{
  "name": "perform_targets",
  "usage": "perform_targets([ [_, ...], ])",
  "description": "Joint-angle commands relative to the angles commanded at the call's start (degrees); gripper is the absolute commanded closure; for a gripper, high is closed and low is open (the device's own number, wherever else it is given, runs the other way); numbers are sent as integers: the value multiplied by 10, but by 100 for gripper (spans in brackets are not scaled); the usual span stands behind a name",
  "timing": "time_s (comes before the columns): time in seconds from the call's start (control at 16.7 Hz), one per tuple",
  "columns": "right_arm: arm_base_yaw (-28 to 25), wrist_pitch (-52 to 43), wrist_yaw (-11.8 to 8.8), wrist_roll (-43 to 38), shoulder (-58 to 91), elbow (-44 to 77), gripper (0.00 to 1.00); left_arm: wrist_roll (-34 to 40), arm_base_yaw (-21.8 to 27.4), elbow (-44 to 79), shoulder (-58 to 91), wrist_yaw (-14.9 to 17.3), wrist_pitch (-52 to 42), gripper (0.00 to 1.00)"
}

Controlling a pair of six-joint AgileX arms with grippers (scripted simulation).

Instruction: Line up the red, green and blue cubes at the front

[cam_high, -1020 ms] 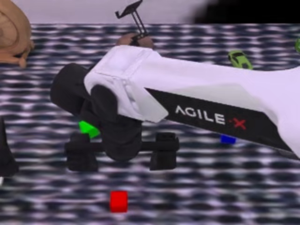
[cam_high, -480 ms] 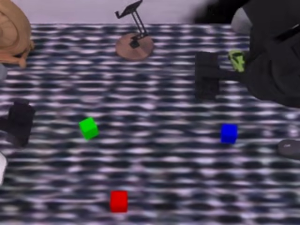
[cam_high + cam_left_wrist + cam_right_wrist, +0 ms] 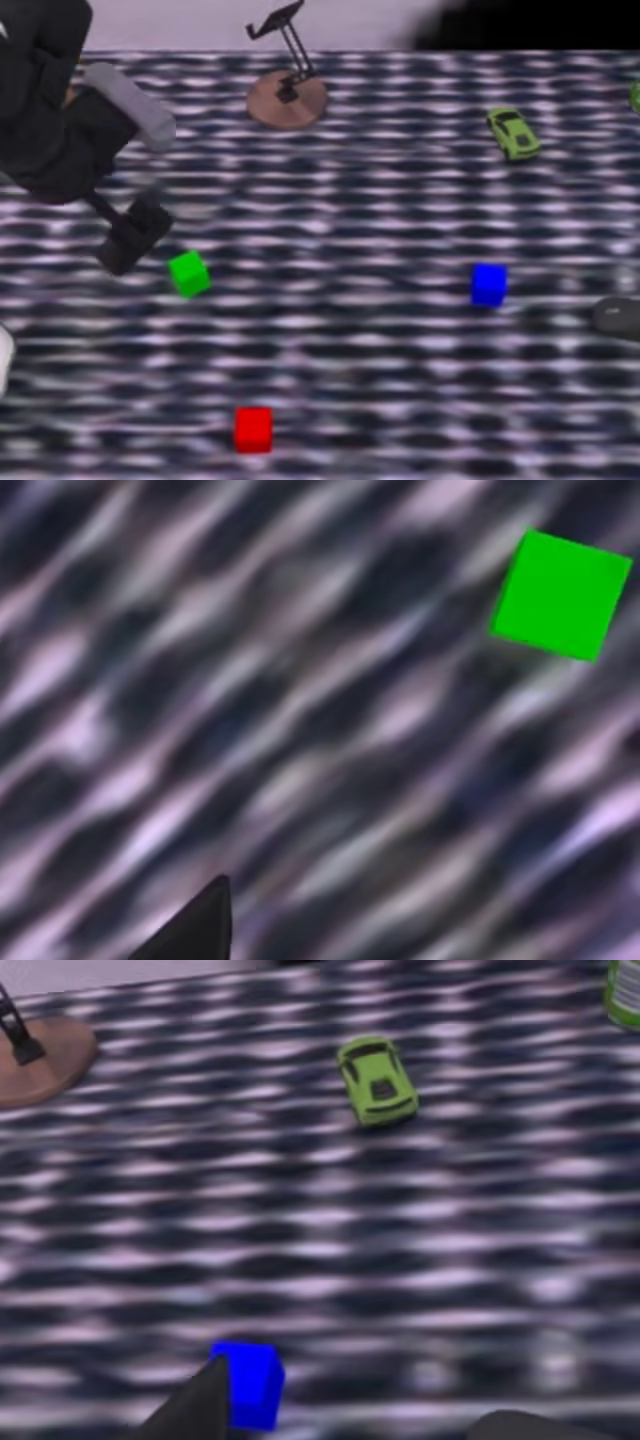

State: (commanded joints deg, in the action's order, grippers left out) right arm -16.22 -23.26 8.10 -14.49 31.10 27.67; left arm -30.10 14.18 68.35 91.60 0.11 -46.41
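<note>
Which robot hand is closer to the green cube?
Left. The left gripper hangs just beside the green cube; the right gripper is out of the top view, far right.

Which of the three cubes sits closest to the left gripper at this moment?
The green cube. It lies just right of the left gripper on the table's left side, while the red cube sits nearer the front and the blue cube far to the right.

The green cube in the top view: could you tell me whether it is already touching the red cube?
No, the green cube sits apart from the red cube, with bare patterned table between them.
</note>
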Motion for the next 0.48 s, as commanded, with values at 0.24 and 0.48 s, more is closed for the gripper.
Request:
perform_targets([
  [0.24,83,113,-34,80,-163,-157,0,-55,26,130,162,0,-83,0],
  [0.48,139,202,-68,131,-271,-250,0,-92,43,221,273,0,-135,0],
])
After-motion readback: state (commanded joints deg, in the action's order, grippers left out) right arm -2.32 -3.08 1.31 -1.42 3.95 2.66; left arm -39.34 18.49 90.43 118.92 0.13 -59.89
